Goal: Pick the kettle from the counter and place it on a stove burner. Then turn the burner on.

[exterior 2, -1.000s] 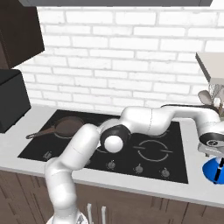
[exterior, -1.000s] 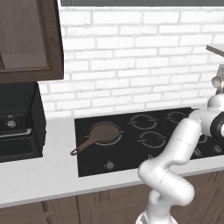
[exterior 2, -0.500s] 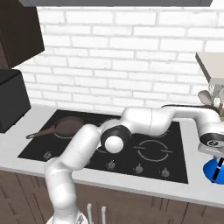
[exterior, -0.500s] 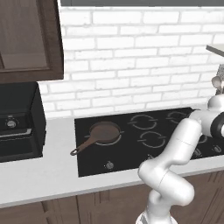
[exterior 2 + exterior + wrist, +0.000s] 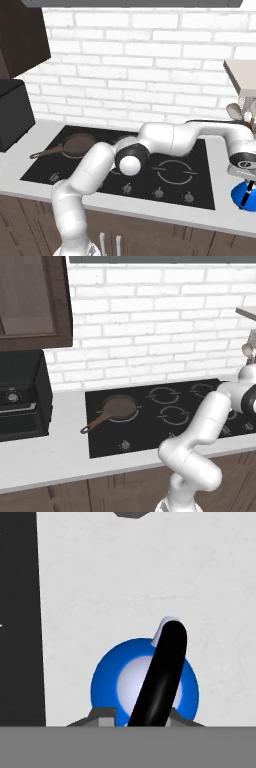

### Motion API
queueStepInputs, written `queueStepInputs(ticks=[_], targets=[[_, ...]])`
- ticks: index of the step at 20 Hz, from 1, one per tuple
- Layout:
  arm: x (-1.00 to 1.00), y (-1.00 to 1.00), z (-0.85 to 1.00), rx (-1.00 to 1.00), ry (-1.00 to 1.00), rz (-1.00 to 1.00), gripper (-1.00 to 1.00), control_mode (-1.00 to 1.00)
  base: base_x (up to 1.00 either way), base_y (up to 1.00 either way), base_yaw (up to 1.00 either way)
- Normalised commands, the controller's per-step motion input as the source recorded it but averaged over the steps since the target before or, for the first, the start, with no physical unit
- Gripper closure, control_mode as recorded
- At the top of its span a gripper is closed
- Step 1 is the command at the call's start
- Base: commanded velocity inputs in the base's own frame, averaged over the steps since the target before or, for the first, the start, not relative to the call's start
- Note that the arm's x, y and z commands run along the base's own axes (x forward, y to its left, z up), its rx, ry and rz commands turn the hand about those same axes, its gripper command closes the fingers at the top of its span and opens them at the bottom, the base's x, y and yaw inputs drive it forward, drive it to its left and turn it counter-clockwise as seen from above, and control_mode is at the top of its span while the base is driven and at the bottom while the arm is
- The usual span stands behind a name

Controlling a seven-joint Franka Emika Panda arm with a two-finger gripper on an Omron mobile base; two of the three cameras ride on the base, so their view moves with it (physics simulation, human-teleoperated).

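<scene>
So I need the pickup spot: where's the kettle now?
The kettle sits on the counter right of the stovetop, directly under the tool in the right base view.

The left base view looks forward and down from behind the arm's left side, taking in a dark cabinet and black appliance [image 5: 20, 401] at far left, the counter [image 5: 55, 456], and the black cooktop [image 5: 150, 416] with a brown skillet [image 5: 117, 408].

The right base view looks from behind the arm's right side, also forward and down. It shares the cooktop [image 5: 150, 175], skillet [image 5: 75, 145] and white brick wall [image 5: 150, 75], and reaches further right to the kettle [image 5: 245, 194] on the counter [image 5: 225, 215].

The hand view looks straight down at close range onto the kettle [image 5: 112, 682], with the cooktop edge [image 5: 20, 612] along its left side.
</scene>
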Motion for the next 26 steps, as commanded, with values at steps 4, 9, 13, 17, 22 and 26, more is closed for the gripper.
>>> queueStepInputs(ticks=[4, 9, 13, 17, 22, 26], targets=[[-0.38, 0.36, 0.3, 0.0, -0.05, 0.06, 1.0, -1.0, 0.0, 0.0, 0.0], [-0.36, 0.55, 0.28, 0.0, -0.05, 0.12, 1.0, -1.0, 0.0, 0.0, 0.0], [-0.2, 0.64, 0.27, -0.02, -0.06, 0.1, 1.0, -1.0, 0.0, 0.0, 0.0], [0.0, 0.72, 0.23, -0.05, -0.01, 0.06, 1.0, -1.0, 0.0, 0.0, 0.0], [0.0, 0.74, 0.11, -0.03, -0.04, 0.05, 1.0, -1.0, 0.0, 0.0, 0.0], [0.0, 0.88, 0.01, -0.03, -0.04, 0.02, 1.0, -1.0, 0.0, 0.0, 0.0]])
